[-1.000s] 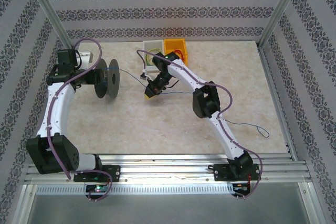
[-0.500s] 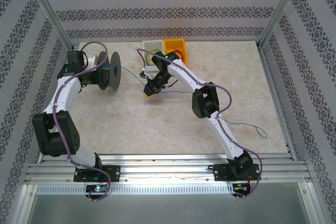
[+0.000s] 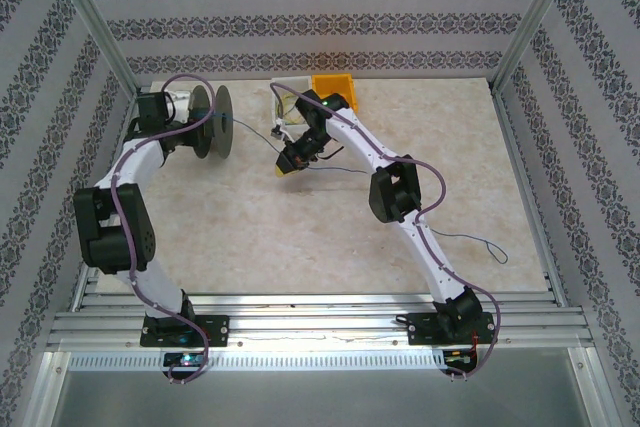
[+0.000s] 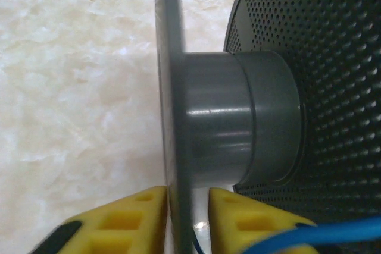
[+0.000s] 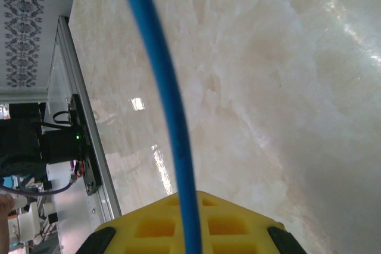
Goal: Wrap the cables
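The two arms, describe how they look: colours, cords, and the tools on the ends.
Both the left arm and the right arm have white rounded links joined by chunky black joint housings, on black bases. A thick purple cord loops along each. The left tool and right tool have bright yellow fingers with square moulded pockets.

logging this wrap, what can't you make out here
Right wrist view: bottom edge cuts off the right pincer, so its grip on the blue cable is unclear.
Top view: turns on the spool, hidden by its flanges.
Top view: white bin contents, behind right arm.
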Controlling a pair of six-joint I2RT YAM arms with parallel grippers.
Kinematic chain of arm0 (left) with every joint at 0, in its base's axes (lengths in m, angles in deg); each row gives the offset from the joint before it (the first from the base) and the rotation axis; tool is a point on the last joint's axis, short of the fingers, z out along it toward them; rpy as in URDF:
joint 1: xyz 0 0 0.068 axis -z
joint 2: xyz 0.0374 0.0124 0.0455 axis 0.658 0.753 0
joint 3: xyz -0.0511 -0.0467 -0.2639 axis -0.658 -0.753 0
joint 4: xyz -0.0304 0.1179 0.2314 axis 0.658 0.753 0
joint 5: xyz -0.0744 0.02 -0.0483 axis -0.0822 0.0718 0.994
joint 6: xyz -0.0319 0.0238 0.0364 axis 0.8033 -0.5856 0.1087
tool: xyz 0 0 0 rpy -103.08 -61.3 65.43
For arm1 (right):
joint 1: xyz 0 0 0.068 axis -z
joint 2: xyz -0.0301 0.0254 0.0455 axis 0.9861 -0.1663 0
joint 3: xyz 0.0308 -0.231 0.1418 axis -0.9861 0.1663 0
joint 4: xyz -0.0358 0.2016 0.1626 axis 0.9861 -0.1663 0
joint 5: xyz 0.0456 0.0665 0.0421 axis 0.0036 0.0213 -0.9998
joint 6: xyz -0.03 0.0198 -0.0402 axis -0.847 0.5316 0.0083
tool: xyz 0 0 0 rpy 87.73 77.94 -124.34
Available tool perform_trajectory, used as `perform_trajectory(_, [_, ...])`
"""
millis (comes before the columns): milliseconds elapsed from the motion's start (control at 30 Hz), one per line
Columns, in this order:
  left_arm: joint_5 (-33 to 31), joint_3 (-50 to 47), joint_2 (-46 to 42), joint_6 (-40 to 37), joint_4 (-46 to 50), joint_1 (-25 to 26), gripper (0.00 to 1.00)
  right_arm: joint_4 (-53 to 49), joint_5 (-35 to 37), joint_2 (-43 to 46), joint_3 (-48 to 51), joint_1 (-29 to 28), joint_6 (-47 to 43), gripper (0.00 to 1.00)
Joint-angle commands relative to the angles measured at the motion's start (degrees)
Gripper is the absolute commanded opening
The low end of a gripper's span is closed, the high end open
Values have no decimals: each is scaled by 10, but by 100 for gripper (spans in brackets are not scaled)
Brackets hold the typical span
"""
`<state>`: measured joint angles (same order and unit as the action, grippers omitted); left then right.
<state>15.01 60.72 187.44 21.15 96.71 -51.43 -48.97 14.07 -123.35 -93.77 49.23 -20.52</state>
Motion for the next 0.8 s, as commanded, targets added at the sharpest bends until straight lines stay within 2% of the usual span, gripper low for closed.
perform_trajectory(0, [19,35,25,-9,-38,13,13,7,-19,-17,-19,7,12,0])
perform_trajectory(67, [18,46,33,-13,-34,17,2,9,-19,-16,-20,9,14,0])
perform_trajectory(100, [17,49,34,-15,-33,18,0,10,-19,-15,-20,10,15,0])
perform_trajectory(400, [3,58,4,-50,34,22,0,10,-1,22,-18,15,12,0])
perform_trajectory(767, [60,99,-135,-158,352,47,0,68,49,125,-14,53,40,0])
